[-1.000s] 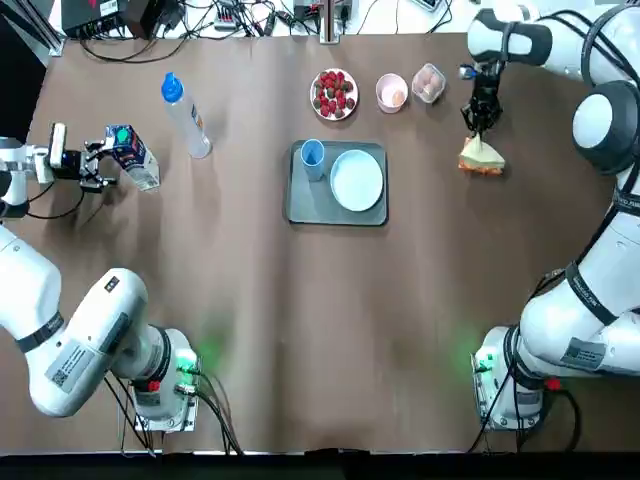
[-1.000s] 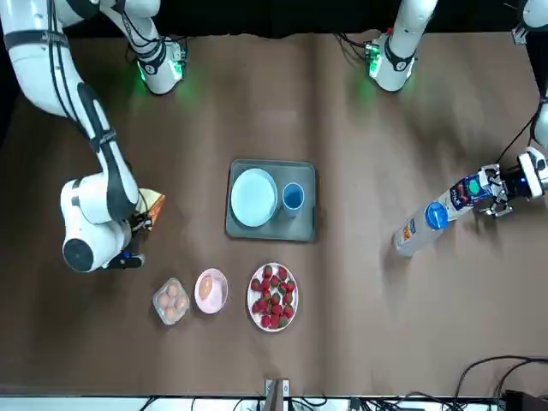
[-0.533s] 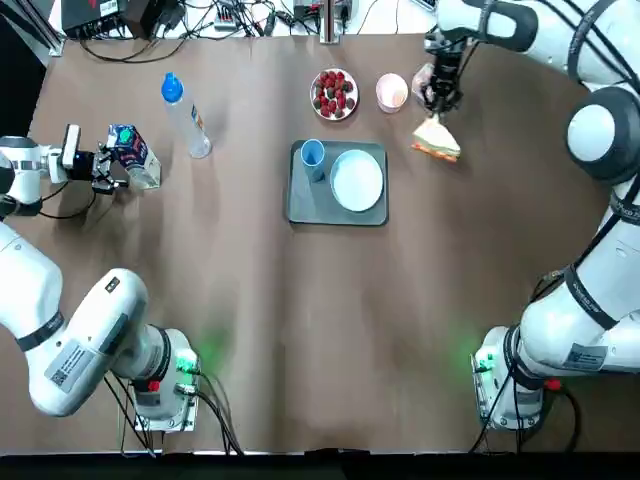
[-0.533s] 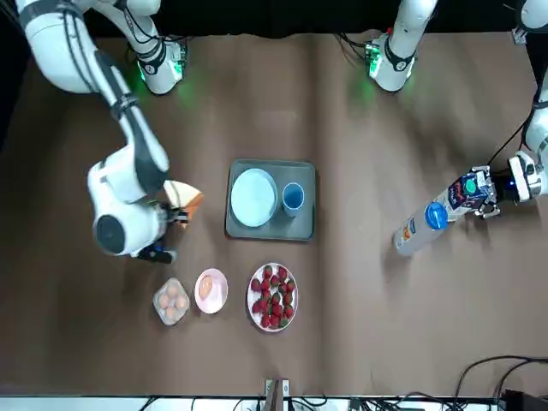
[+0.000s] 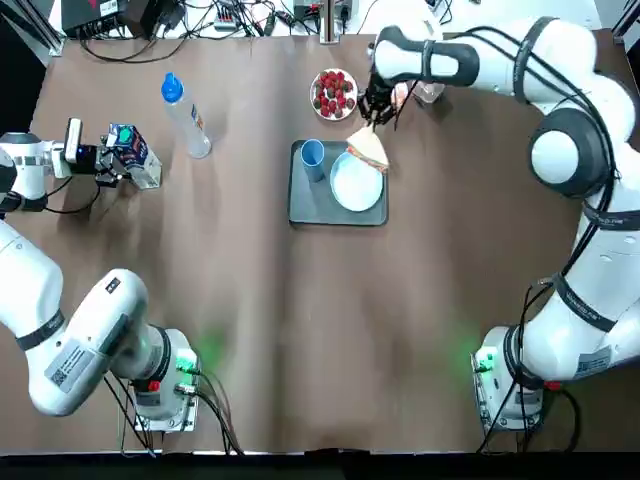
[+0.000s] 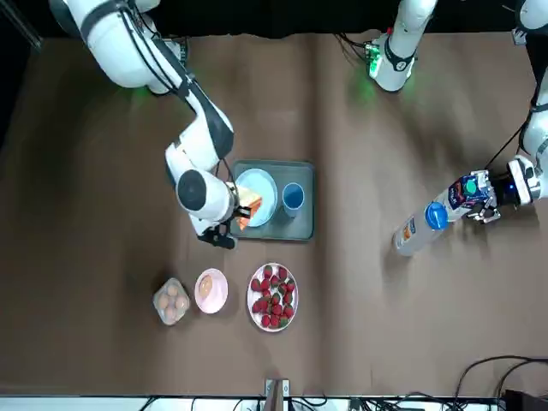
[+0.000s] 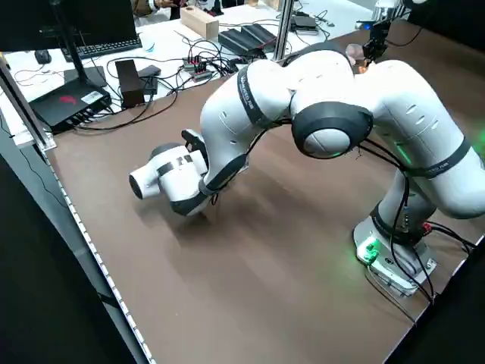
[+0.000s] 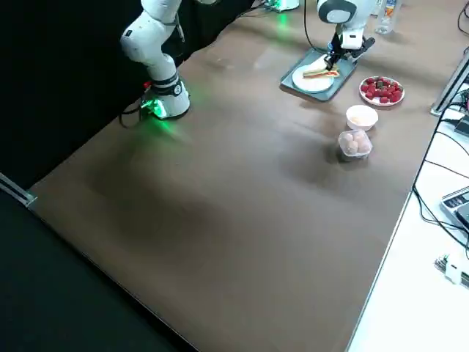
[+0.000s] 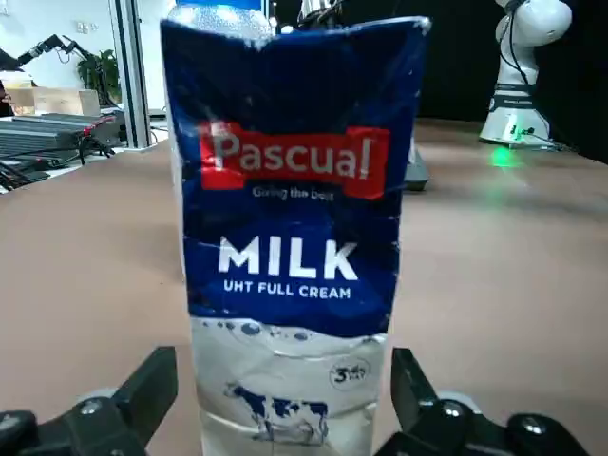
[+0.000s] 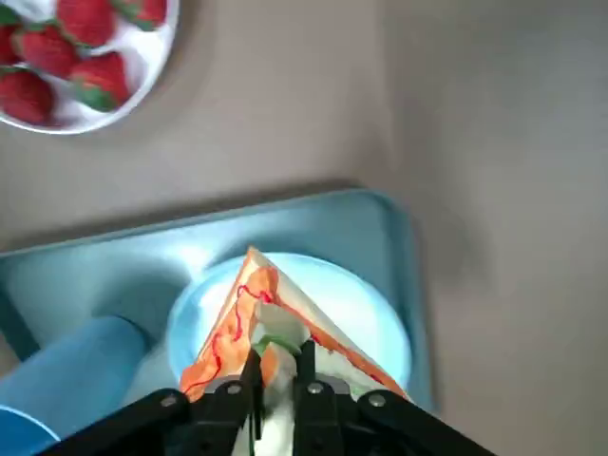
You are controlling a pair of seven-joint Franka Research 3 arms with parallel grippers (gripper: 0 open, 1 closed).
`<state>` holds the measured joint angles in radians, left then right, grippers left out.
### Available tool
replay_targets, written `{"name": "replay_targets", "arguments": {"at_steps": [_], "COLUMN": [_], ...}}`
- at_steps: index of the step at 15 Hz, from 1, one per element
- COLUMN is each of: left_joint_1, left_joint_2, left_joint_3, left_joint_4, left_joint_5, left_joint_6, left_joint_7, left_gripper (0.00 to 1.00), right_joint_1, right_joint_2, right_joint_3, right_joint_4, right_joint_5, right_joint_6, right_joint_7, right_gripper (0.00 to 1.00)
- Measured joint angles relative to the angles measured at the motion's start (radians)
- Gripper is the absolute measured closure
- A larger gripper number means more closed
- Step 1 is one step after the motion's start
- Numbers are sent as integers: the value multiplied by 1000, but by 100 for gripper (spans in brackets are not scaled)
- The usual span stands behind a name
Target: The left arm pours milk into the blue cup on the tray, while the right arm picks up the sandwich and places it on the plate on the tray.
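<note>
Sandwich held over the plate; milk carton framed by open fingers.

The sandwich (image 5: 368,150) is clamped in the right gripper (image 5: 377,117) above the far edge of the plate (image 5: 357,182) on the tray (image 5: 300,208), beside the blue cup (image 5: 312,155). The milk carton (image 5: 134,158) is stood upright at the table's left, between the spread fingers of the left gripper (image 9: 283,418).

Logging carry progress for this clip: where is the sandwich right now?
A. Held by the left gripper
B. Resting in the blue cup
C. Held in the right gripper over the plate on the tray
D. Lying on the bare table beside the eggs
C: the right gripper is shut on the sandwich over the plate on the tray.
</note>
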<state>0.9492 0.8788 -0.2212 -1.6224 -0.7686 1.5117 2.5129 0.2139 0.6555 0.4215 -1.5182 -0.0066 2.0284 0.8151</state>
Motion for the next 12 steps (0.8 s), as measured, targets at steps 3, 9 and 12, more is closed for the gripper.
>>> {"name": "replay_targets", "arguments": {"at_steps": [3,9,12], "left_joint_1": [-17,-43,-46], "left_joint_2": [0,0,0], "left_joint_3": [-1,-22,-22], "left_joint_4": [0,0,-6], "left_joint_5": [-3,-5,-5], "left_joint_6": [0,0,0], "left_joint_7": [0,20,31], "left_gripper": [0,0,1], "right_joint_1": [21,35,35], "right_joint_2": [44,70,75], "right_joint_3": [-4,-5,-6], "right_joint_4": [0,-2,-12], "right_joint_5": [-1,-10,-21], "right_joint_6": [93,106,106], "right_joint_7": [1,1,0], "right_gripper": [85,90,86]}}
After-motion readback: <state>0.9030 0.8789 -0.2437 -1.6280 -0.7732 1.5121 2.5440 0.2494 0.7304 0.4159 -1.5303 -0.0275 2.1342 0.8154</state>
